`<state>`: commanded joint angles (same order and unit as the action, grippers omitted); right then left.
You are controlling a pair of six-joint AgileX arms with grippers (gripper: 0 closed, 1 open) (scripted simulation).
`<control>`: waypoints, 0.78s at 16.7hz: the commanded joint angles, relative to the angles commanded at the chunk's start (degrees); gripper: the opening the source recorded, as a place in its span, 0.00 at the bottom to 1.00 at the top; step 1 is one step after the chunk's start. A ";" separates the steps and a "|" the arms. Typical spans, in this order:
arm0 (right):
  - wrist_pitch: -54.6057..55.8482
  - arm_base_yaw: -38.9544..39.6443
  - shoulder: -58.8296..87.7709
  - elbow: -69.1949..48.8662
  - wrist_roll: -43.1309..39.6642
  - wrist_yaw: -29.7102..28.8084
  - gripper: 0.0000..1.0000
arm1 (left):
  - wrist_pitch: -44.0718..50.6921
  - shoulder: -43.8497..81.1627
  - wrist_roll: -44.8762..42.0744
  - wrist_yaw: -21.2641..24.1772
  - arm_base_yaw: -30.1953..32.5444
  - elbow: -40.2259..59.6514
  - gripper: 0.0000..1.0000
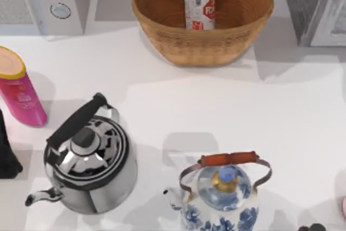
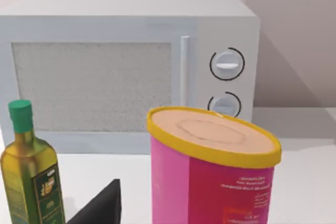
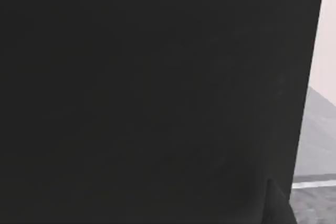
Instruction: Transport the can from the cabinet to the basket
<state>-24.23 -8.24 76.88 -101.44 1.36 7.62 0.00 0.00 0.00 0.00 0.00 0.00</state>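
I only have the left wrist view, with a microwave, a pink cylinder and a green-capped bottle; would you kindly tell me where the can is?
Observer: The can stands upright inside the basket, at the far middle of the table in the top view.
Operator: Thank you. Is anything gripping it?
Observer: No, nothing touches the can; the basket's opening above it is unobstructed.
Operator: What lies on the near side of the basket?
Observer: Two kettles: a steel kettle toward the left and a blue and white kettle nearer the middle.
Operator: And the right wrist view?
Observer: It is dark.
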 joint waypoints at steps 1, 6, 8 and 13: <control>-0.17 5.31 -0.28 0.24 -0.03 -5.34 1.00 | 0.00 0.00 0.00 0.00 0.00 0.00 1.00; -0.71 26.64 -2.02 1.94 -0.16 -26.67 1.00 | 0.00 0.00 0.00 0.00 0.00 0.00 1.00; -0.82 31.20 -2.56 2.53 -0.20 -31.24 1.00 | 0.00 0.00 0.00 0.00 0.00 0.00 1.00; -0.88 33.54 -2.87 2.87 -0.22 -33.58 1.00 | 0.00 0.00 0.00 0.00 0.00 0.00 1.00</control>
<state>-25.11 25.30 74.00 -98.56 1.14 -25.96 0.00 0.00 0.00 0.00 0.00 0.00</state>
